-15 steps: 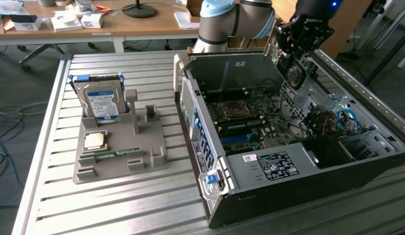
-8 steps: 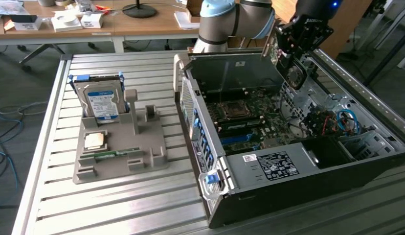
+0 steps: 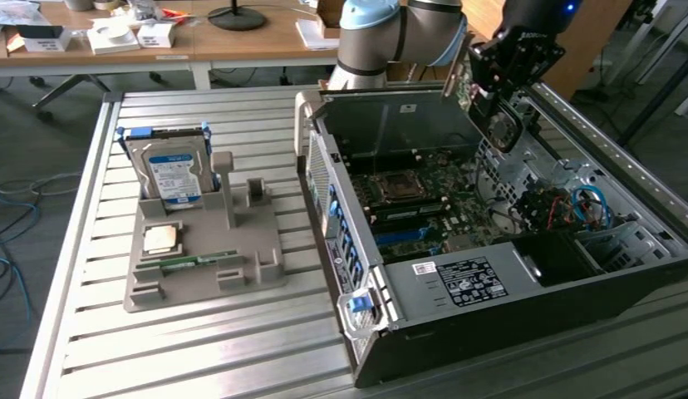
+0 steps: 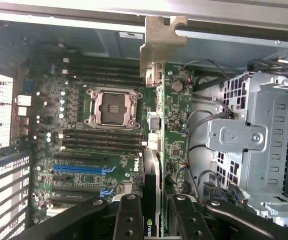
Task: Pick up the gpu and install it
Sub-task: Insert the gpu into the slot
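Note:
My gripper (image 3: 510,62) hangs above the far side of the open computer case (image 3: 455,332), shut on the gpu (image 3: 502,125), which hangs below it over the case's inside. In the wrist view the gpu (image 4: 173,125) is seen edge-on, a thin dark green card with its pale metal bracket (image 4: 161,40) at the far end. The black fingers (image 4: 129,215) clamp it from both sides, and my gripper (image 4: 156,222) holds it near an NVIDIA logo. The motherboard (image 4: 84,130) lies beyond it, apart from the card, with its blue slot (image 4: 81,169) beside the gpu.
A grey parts holder (image 3: 205,249) sits on the slatted table at the exterior view's left, carrying a blue-labelled hard drive (image 3: 172,170), a green RAM stick (image 3: 189,262) and a CPU (image 3: 161,238). A silver drive cage (image 4: 254,140) and loose cables (image 3: 577,208) are next to the motherboard.

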`<state>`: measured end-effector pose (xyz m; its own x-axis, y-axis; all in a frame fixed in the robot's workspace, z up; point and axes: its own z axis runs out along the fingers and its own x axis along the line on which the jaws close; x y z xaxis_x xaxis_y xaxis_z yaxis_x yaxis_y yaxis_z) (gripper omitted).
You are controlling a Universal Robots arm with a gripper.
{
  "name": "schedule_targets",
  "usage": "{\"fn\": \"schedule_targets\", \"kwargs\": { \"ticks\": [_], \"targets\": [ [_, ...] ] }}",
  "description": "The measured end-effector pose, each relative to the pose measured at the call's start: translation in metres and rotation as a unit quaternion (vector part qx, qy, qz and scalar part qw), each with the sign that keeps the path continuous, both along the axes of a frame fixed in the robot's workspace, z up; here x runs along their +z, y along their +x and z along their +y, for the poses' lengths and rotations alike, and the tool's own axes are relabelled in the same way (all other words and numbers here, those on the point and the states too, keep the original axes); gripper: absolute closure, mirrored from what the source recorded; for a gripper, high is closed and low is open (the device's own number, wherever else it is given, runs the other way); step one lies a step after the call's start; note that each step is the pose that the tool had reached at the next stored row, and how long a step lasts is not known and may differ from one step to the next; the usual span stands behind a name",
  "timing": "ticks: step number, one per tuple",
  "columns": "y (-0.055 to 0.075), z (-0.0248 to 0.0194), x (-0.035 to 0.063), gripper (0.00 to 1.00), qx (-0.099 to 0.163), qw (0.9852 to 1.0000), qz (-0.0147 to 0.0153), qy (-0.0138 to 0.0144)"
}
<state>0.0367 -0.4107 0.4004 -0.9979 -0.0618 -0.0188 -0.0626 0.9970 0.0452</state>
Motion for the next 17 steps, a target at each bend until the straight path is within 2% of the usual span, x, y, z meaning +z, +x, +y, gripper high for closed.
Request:
{"fn": "schedule_targets", "kwargs": {
  "ticks": [8,13,17],
  "targets": [
    [0.0,0.0,-0.0004,0.73,0.039,0.9992,0.0,-0.0002],
    [0.0,0.0,-0.0007,0.73,0.062,0.9981,0.0,-0.0003],
    [0.0,0.0,-0.001,0.73,0.083,0.9965,0.0,-0.0003]
  ]
}}
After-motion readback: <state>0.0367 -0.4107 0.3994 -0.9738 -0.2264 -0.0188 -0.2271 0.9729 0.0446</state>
